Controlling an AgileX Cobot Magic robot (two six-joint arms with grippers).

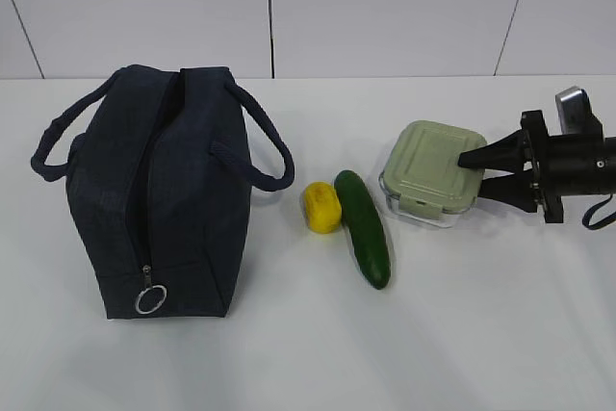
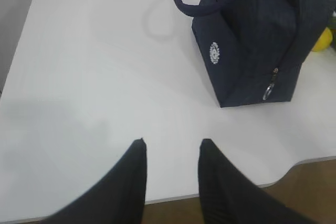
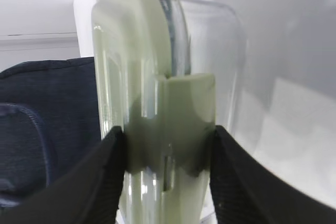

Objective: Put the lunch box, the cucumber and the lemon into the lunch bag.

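Lunch box (image 1: 430, 169) sits clamped edgewise between the right gripper's (image 1: 474, 172) jaws.

The bag (image 1: 159, 190) is matt navy woven cloth with padded fabric handles and a shiny metal ring (image 1: 151, 299) on its zip. The box (image 1: 432, 172) has a smooth, satin sage plastic lid over a clear, glossy glass-like base. The cucumber (image 1: 363, 228) is glossy and smooth, the lemon (image 1: 321, 207) waxy. The table (image 1: 481, 334) is smooth matt white; the gripper fingers (image 2: 131, 182) are matt black.
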